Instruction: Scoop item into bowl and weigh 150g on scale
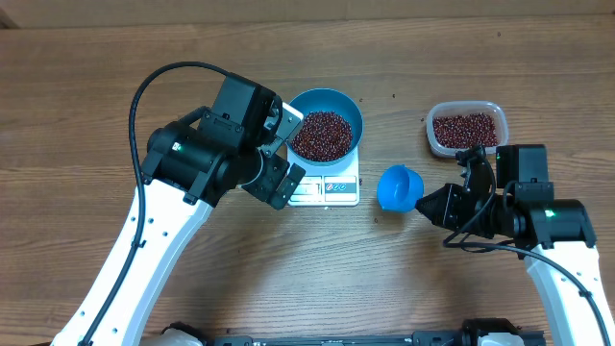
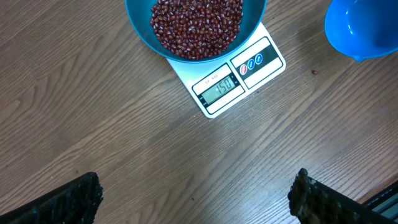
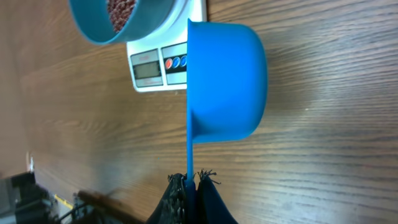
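Observation:
The blue bowl [image 1: 327, 108] stands on the white scale [image 1: 332, 188] and holds a heap of dark red-brown beans [image 1: 321, 135]. From the left wrist view, the bowl [image 2: 140, 28] and its beans [image 2: 196, 25] fill the top, and the scale's display [image 2: 219, 87] reads 150. My left gripper [image 1: 287, 152] hovers at the scale's left side, open and empty, with both fingers [image 2: 68, 199] spread wide over bare wood. My right gripper [image 1: 430, 204] is shut on the handle of the small blue scoop [image 1: 398, 187]. That scoop [image 3: 227, 81] hangs on its side to the right of the scale [image 3: 158, 65], and its inside is visible.
A clear plastic tub [image 1: 466, 128] with more beans sits at the back right, behind my right arm. A stray bean [image 2: 314, 72] lies on the wood between the scale and the scoop. Wooden table all round.

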You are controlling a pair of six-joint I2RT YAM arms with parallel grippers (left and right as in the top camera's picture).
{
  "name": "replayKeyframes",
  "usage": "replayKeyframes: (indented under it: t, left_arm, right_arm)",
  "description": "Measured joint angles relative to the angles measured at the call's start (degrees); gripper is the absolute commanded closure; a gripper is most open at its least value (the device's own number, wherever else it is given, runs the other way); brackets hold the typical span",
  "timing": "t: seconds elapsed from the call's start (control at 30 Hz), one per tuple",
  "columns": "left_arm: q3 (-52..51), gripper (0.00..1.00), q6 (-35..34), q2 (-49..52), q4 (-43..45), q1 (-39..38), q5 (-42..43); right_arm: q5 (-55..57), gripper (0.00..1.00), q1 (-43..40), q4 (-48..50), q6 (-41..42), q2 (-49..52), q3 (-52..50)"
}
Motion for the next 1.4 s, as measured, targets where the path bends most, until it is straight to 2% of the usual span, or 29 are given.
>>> replayKeyframes:
  t: [0.23, 0.43, 0.57, 0.6, 0.63, 0.7, 0.73, 0.8, 0.93, 1.1, 1.3, 1.4]
  left_arm:
    - [0.0, 0.0, 0.0, 0.0, 0.0, 0.0, 0.0]
    - [0.0, 0.0, 0.0, 0.0, 0.0, 0.0, 0.0]
    - [0.0, 0.01, 0.0, 0.0, 0.0, 0.0, 0.0]
    - [0.0, 0.0, 0.0, 0.0, 0.0, 0.0, 0.0]
    - [0.0, 0.0, 0.0, 0.0, 0.0, 0.0, 0.0]
    - [0.0, 0.01, 0.0, 0.0, 0.0, 0.0, 0.0]
    - [0.0, 0.0, 0.0, 0.0, 0.0, 0.0, 0.0]
    - [0.0, 0.0, 0.0, 0.0, 0.0, 0.0, 0.0]
    - [0.0, 0.0, 0.0, 0.0, 0.0, 0.0, 0.0]
    - [0.0, 0.0, 0.0, 0.0, 0.0, 0.0, 0.0]
    - [0.0, 0.0, 0.0, 0.0, 0.0, 0.0, 0.0]
    - [0.0, 0.0, 0.0, 0.0, 0.0, 0.0, 0.0]
  right_arm:
    - [6.3, 0.96, 0.0, 7.9, 2.7, 0.0, -4.5]
    - [7.6, 0.96, 0.0, 9.2, 3.1, 5.0, -6.1]
    - [8.0, 0.66, 0.0, 9.5, 3.5, 7.5, -6.1]
    - [8.0, 0.49, 0.0, 9.4, 3.4, 7.6, -6.1]
    - [8.0, 0.41, 0.0, 9.4, 3.5, 7.6, -6.1]
    - [8.0, 0.34, 0.0, 9.4, 3.5, 7.6, -6.1]
    - [8.1, 0.24, 0.0, 9.2, 3.9, 7.6, -6.1]
    - [8.2, 0.17, 0.0, 8.5, 4.3, 7.6, -6.1]
    - [12.3, 0.13, 0.0, 3.9, 5.0, 7.6, -4.0]
    - [20.2, 0.04, 0.0, -4.2, 5.8, 7.3, 4.3]
    - [23.6, 0.04, 0.4, -12.6, 5.9, 4.8, 11.9]
    - [21.2, 0.02, 4.0, -13.6, 2.1, -0.4, 14.1]
